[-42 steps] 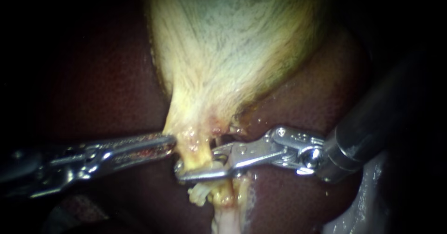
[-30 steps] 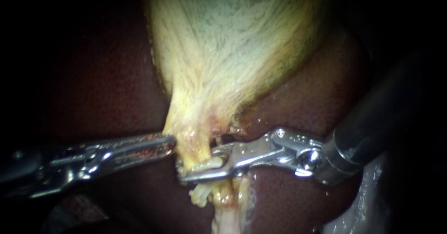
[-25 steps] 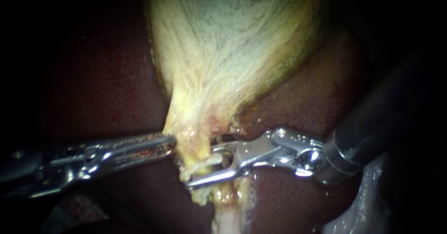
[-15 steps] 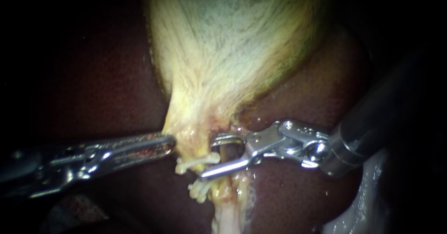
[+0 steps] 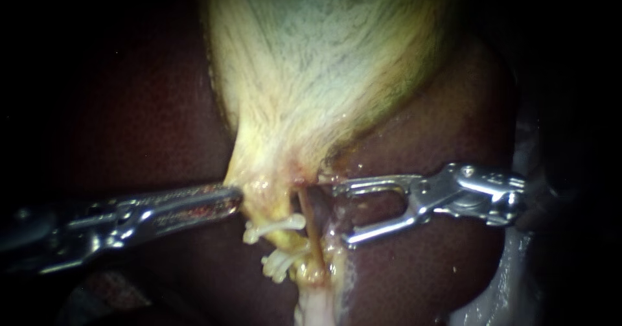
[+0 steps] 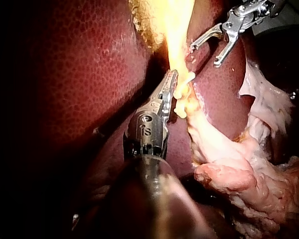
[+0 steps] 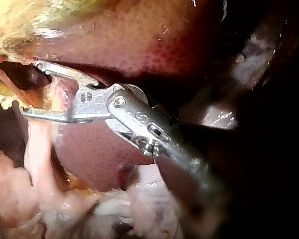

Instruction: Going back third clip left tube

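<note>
White clips (image 5: 275,225) sit across the left tube (image 5: 293,245), on the near side of the gallbladder (image 5: 311,73). The left instrument (image 5: 236,197) has its jaws pressed together, pinching the gallbladder's neck. The right instrument (image 5: 342,213) has its jaws spread and empty, just right of the tube, over the liver (image 5: 440,131).

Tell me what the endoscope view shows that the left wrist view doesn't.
Only the endoscope view shows the pale yellow-white gallbladder fanning out broadly above the yellowish tube; the wrist view catches just its narrow end. Only the left wrist view shows the large heap of ragged pale pink tissue beside the left instrument's shaft. Both show the dark red liver, the white clips on the tube, the silver left instrument at the gallbladder's neck, and the silver right instrument, its end effector open, clear of the tube.
</note>
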Available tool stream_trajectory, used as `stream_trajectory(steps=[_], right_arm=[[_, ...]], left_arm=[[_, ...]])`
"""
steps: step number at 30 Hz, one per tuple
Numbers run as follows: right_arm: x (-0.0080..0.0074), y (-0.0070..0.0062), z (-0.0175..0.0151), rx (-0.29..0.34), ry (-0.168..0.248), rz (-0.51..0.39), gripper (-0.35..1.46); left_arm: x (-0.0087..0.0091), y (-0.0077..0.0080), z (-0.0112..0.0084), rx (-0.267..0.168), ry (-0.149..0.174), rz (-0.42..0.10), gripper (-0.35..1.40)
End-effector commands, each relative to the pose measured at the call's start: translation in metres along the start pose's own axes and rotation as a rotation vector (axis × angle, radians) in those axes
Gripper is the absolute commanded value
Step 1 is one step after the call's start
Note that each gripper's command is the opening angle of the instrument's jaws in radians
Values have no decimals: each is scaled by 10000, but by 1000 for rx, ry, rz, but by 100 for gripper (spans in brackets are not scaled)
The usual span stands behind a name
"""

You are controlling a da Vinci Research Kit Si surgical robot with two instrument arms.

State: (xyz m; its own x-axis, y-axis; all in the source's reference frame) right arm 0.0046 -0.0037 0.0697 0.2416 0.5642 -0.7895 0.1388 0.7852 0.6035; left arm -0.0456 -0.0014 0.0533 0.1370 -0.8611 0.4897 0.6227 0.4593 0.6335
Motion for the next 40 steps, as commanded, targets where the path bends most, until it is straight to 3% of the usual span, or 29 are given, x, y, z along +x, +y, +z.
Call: stream_trajectory(steps=[1,11,19,23,40], right_arm=[[1,0,-3,-5,-7,-9,60],[9,-7,-19,-11,-24,-124,60],[9,-9,-19,-12,-22,-139,60],[10,-10,-18,-13,-21,-146,60],[11,-13,-18,-15,-20,-146,60]], left_arm=[[0,0,1,0,0,-1,0],[8,6,14,-4,-3,3,2],[34,10,60,3,16,17,2],[37,5,76,9,23,19,2],[37,4,79,12,24,20,2]])
